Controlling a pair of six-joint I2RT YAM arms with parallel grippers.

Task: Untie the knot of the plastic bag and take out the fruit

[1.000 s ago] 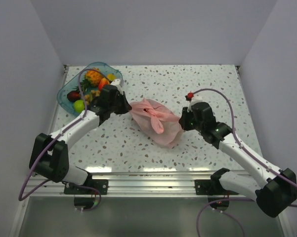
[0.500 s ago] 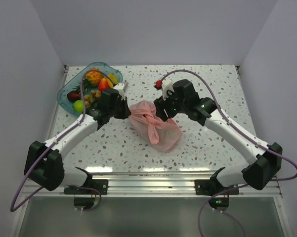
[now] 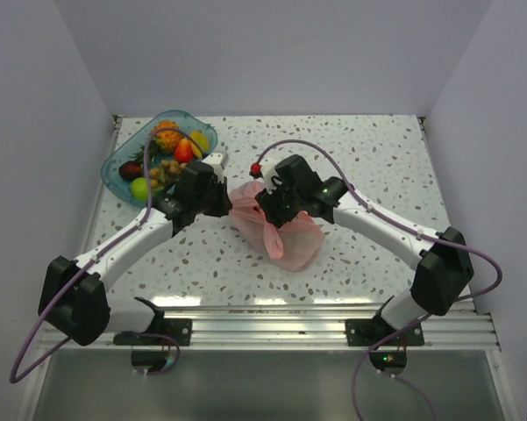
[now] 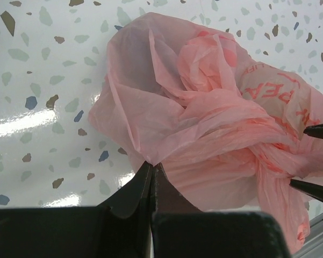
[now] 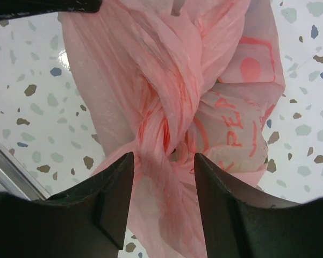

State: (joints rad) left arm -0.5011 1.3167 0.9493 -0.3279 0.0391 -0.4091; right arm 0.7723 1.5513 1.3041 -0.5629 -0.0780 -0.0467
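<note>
The pale-pink plastic bag (image 3: 289, 239) lies mid-table, tied and bulging. Its knot (image 5: 169, 115) is a tight twist with a tail hanging toward the near edge; it also shows in the left wrist view (image 4: 247, 145). My left gripper (image 3: 224, 198) is shut on a fold of the bag's left edge (image 4: 150, 164). My right gripper (image 3: 268, 207) hovers over the bag, open, its fingers either side of the twisted plastic just below the knot (image 5: 164, 156). No fruit shows through the bag.
A clear blue tray (image 3: 114, 167) stands at the back left, behind my left arm. It holds a small pineapple (image 3: 165, 137), a lime-green apple (image 3: 140, 187) and other fruit. The side walls stand close on both sides.
My right arm has swung left from the bag's right side to over the knot. The bag has bunched and shifted a little. My left gripper has stayed at the bag's left edge.
</note>
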